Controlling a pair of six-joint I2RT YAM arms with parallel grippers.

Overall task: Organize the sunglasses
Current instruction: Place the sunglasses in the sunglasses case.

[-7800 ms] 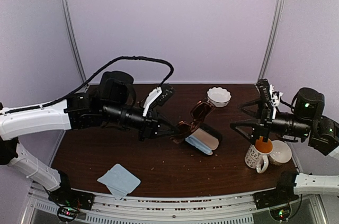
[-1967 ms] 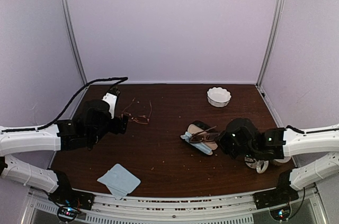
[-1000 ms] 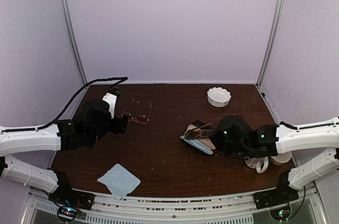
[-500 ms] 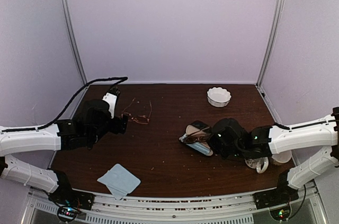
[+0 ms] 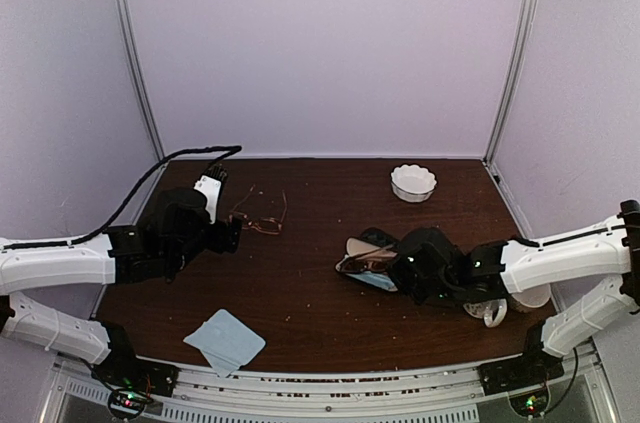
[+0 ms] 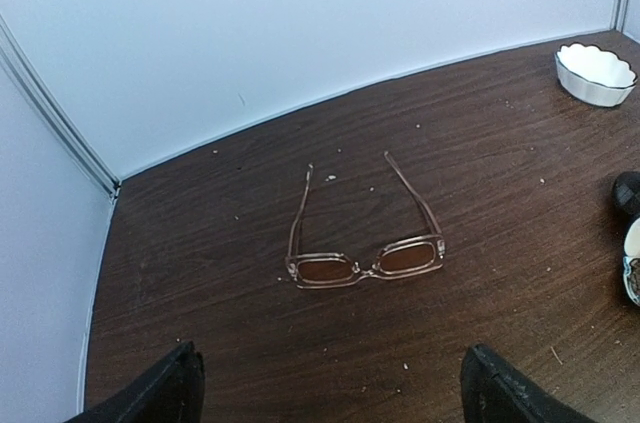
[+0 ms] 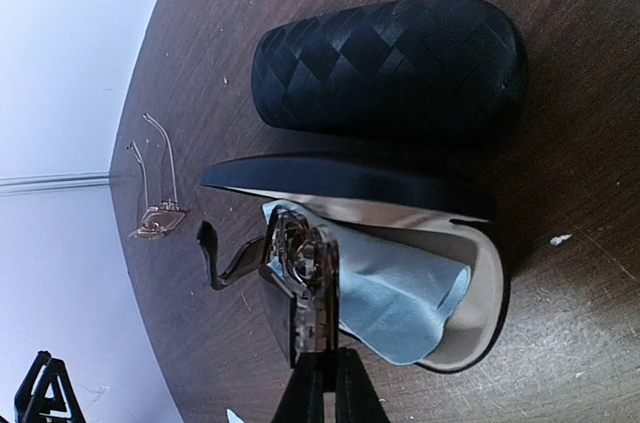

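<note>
The copper wire-frame sunglasses (image 5: 262,219) lie unfolded on the table at the back left, lenses toward my left gripper (image 5: 233,232). In the left wrist view these sunglasses (image 6: 365,263) rest well ahead of that gripper (image 6: 330,398), which is open and holds nothing. My right gripper (image 7: 330,380) is shut on the dark-framed sunglasses (image 7: 305,273), gripping them edge-on over the left end of the open black case (image 7: 492,293). A light-blue cloth (image 7: 405,293) lies in the case's cream lining. In the top view the dark sunglasses (image 5: 362,261) sit over the case (image 5: 376,239) beside the right gripper (image 5: 390,264).
A white scalloped bowl (image 5: 413,182) stands at the back right. A patterned mug (image 5: 487,305) and a small bowl (image 5: 537,296) sit by the right arm. Another light-blue cloth (image 5: 224,340) lies near the front left. A black cable (image 5: 170,158) arcs behind the left arm.
The right arm has slid leftward, closing on the dark sunglasses over the case. The left arm has let go of them and drawn back to the left, and the copper glasses have stayed put.
</note>
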